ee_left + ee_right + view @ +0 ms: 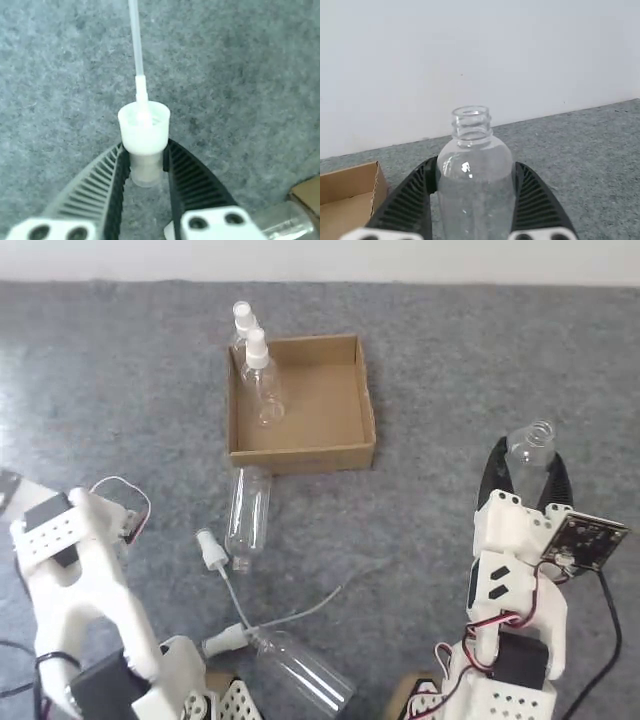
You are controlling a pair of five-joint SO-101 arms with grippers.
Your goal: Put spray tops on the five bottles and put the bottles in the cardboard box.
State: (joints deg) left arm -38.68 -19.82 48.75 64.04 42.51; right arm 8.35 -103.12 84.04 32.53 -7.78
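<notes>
**A:** Starting on the left: what has the left gripper [145, 152] got?

**B:** It is closed narrow on a spray top [144, 131]. It pinches only the small head end, with the collar in front of the jaws and the thin tube [135, 45] pointing away over the grey mat [120, 390]. That is a small hold, so I'd expect the top to twist in the jaws if the tube catches on anything.

**A:** What could it catch on?

**B:** An uncapped bottle [305, 672] lies just beside that arm, and a spare top [210, 548] lies near it with its own tube trailing. A careless swing could drag either one. Further up, another open bottle [248, 510] lies on its side just in front of the cardboard box [300, 455]. It is round, so a nudge would probably roll it.

**A:** And the box itself?

**B:** One capped bottle [262, 390] lies in its left part. A second capped one [242, 325] is at the far left corner, and I can't tell whether it is inside or outside.

**A:** What about the right side?

**B:** The right gripper [475, 170] is clamped around an upright bottle [475, 195] with its neck open at the top, well apart from the held top. The tube is bendy and the neck is narrow, so a slightly off approach would likely bend the tube against the rim. The clear plastic also looks slick, and pressing down hard could slide or tilt the bottle in the jaws.
</notes>
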